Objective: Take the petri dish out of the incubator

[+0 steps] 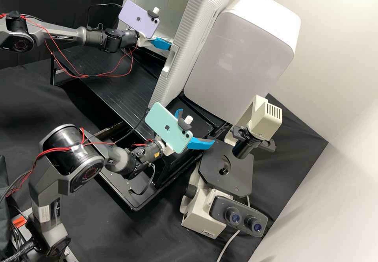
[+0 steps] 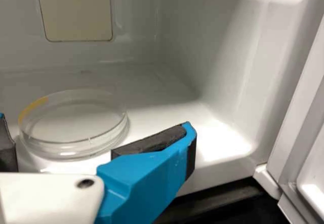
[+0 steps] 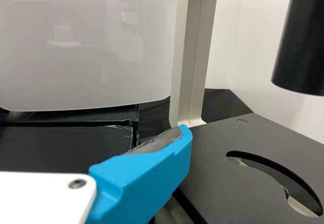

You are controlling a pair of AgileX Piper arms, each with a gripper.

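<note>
Left arm extends from the upper left of the high view. A lavender phone is clamped on its wrist. The left gripper sits at the mouth of the incubator, just beside the open ribbed door.

Left wrist view: the fingers are spread wide and grip nothing, one on each side of the petri dish. The dish is clear with a yellow mark on its rim. It lies flat on the white incubator floor, near the front lip. One dark pad is just beside the dish wall; cannot tell whether it touches.

A black ribbed platform runs below and in front of the incubator.

Right arm is lower in the high view, with a mint phone on its wrist. The right gripper is in front of the closed white cabinet beside the incubator, at the near edge of the microscope stage. Its fingers are apart and empty.

Microscope stands to the right on the black worktop, its eyepieces towards the camera.
</note>
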